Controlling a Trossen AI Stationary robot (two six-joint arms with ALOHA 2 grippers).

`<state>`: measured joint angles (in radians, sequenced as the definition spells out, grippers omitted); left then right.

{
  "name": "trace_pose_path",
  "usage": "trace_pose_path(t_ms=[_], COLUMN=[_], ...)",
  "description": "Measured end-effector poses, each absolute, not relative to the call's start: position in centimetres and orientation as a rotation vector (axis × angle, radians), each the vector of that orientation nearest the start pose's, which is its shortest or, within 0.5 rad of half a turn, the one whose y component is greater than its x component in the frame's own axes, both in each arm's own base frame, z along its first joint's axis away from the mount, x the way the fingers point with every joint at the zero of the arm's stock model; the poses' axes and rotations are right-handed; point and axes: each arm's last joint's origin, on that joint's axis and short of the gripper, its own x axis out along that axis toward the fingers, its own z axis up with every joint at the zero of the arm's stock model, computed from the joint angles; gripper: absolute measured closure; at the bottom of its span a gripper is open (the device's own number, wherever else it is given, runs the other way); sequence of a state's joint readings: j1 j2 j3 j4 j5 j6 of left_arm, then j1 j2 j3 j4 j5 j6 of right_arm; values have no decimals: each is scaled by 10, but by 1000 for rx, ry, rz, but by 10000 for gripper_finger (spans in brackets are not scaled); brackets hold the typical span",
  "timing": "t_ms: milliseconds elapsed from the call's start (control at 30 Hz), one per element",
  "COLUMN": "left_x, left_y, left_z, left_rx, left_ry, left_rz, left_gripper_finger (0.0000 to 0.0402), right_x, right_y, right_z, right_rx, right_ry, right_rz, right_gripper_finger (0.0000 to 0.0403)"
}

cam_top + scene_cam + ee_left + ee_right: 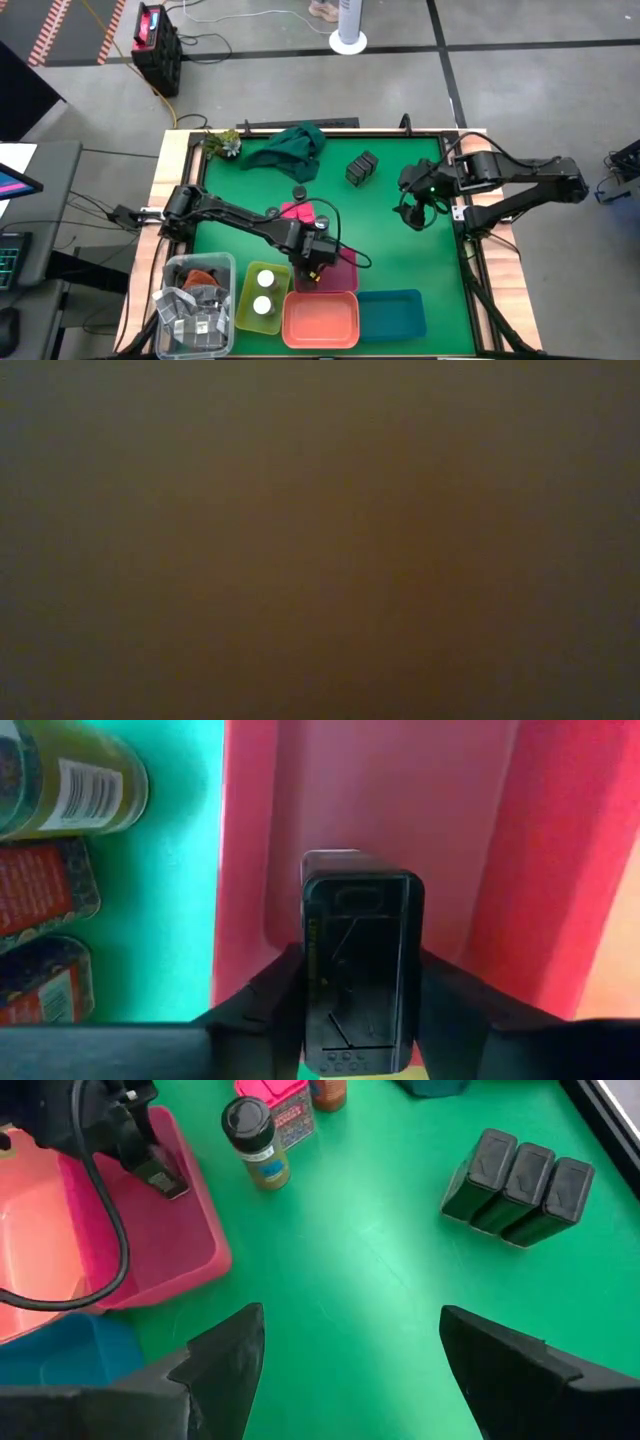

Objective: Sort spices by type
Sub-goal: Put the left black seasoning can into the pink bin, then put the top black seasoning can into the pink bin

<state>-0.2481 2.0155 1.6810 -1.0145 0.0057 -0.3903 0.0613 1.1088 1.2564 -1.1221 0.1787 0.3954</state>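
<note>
Left gripper [355, 995] is over the pink tray [400, 810], fingers clamped on a dark grey box [360, 970] held just above the tray floor. Looks like the drop-off step: next it needs to lower a touch and let go without tipping the box. Right gripper [345, 1350] waits over the green mat [370, 1250] at the right side, fingers spread wide and holding nothing. Three more grey boxes [520, 1185] sit together near it, a dark-lidded jar [255, 1145] and a pink block [280, 1105] beside the tray.
</note>
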Motion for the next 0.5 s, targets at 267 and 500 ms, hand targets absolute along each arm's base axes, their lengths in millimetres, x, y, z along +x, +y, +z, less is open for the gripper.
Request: trace_pose_path(t_ms=[267,500], left_x=[390,388], left_y=[-98,-96], left_z=[232,265], left_rx=[-188,-190], left_ry=[1353,1297], left_rz=[67,31], left_gripper_finger=[169,149], right_x=[191,191], right_y=[7,7], right_z=[356,357], right_rx=[251,252], right_ry=[913,909], right_rz=[-298,-299], right_gripper_finger=[78,78])
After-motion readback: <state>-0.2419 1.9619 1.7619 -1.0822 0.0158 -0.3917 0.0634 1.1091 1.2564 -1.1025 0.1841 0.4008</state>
